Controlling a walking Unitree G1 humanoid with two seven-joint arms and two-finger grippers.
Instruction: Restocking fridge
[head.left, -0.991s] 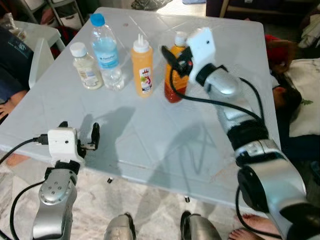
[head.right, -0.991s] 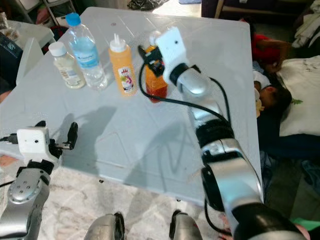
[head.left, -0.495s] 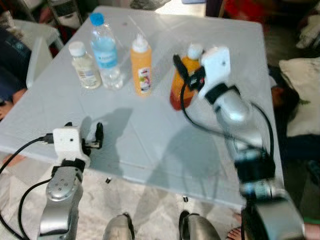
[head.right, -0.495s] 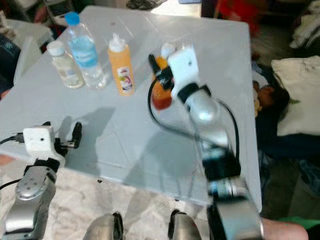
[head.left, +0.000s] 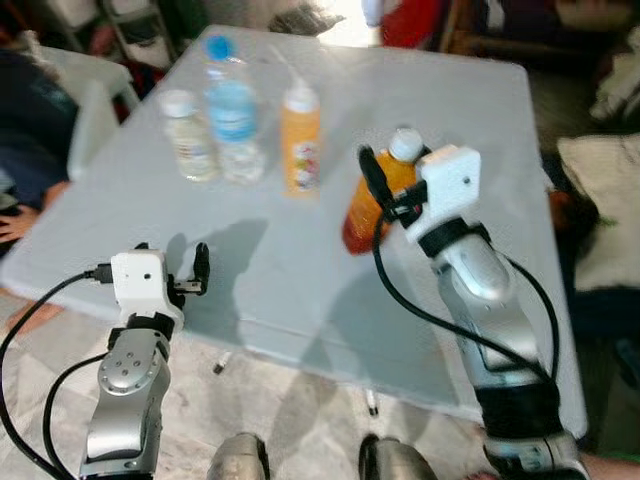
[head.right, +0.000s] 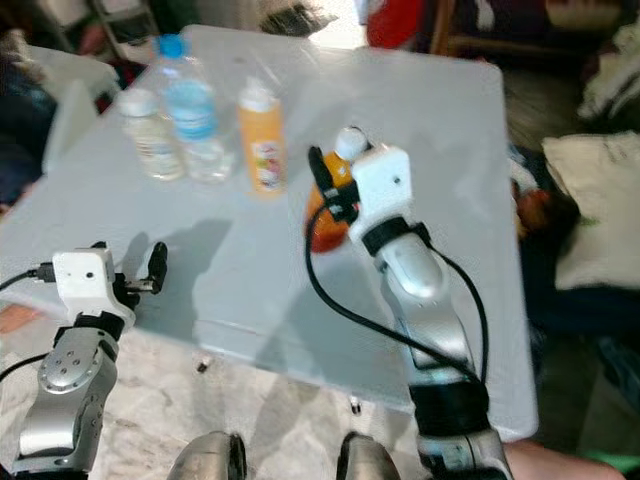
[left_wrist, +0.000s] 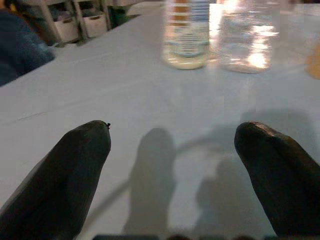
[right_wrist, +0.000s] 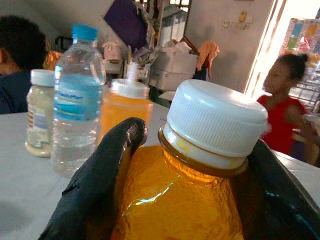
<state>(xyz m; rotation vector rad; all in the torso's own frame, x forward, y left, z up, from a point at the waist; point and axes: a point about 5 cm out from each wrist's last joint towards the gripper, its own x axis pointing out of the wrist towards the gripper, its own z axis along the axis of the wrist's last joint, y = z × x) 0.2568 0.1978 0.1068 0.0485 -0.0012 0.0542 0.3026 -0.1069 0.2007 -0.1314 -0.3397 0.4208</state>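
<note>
two people (right_wrist: 280, 110) behind orange bottle (right_wrist: 185, 200) clamped in right claw (head.left: 385, 195).

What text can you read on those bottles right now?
Nothing legible.
Water bottle: blue label, print blurred.
Small pale bottle: label with a barcode, too small to read.
Orange squeeze bottle: picture sticker, no readable words.
Orange juice bottle in the right pincer: no label visible.
</note>
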